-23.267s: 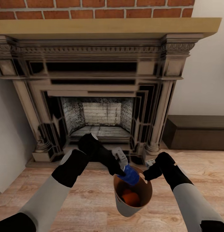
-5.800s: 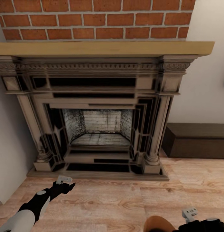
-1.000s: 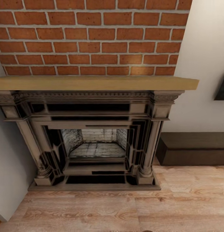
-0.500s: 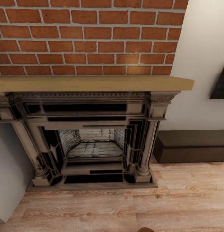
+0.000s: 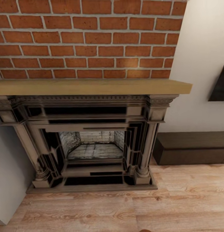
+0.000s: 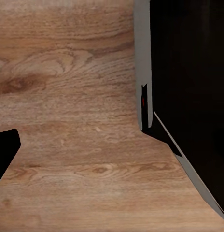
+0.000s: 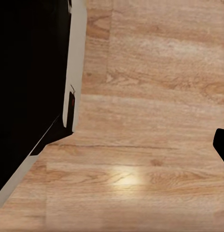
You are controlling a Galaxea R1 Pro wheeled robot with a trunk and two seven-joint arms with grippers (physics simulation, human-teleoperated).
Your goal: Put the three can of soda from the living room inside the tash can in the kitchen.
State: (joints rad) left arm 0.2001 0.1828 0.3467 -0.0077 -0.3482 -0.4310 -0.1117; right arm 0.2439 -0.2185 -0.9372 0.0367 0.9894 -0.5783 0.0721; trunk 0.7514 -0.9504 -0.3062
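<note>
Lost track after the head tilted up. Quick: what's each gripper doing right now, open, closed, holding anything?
Left gripper: cannot tell; its wrist camera looks at wood floor and the robot's dark body.
Right gripper: cannot tell; same floor-and-body view.

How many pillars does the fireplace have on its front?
2. The left pillar stands beside the fireplace opening on one side and the right pillar on the other, both under the wooden mantel. No others show from this angle.

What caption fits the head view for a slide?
Head camera faces the fireplace under a wood mantel and brick wall.
</note>
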